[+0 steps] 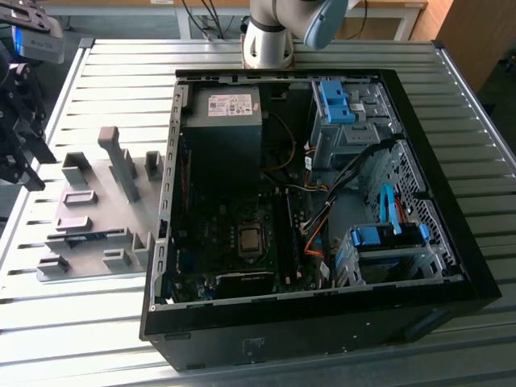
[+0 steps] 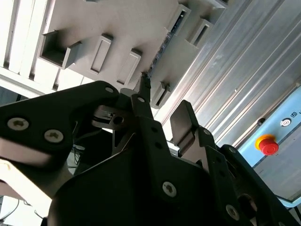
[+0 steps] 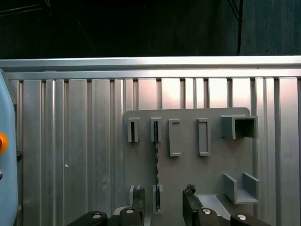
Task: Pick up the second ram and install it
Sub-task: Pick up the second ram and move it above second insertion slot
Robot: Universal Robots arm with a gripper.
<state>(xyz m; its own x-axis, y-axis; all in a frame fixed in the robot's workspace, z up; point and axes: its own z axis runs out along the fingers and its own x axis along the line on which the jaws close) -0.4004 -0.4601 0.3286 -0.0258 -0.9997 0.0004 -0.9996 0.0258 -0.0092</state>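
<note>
While the gripper [image 3: 164, 209] hovers over the table's left end, jaws apart and empty, the second ram [image 3: 156, 165] stands on edge in a slot of the grey holder plate [image 1: 97, 181], in line between the fingers [image 3: 138, 202]. The approach looks best kept square, one finger to each flat face and centred on the stick. Holder blocks [image 3: 170, 139] stand at both ends, so there is free room for the fingers on both sides of the middle. The open computer case [image 1: 480, 278] lies farther right.
</note>
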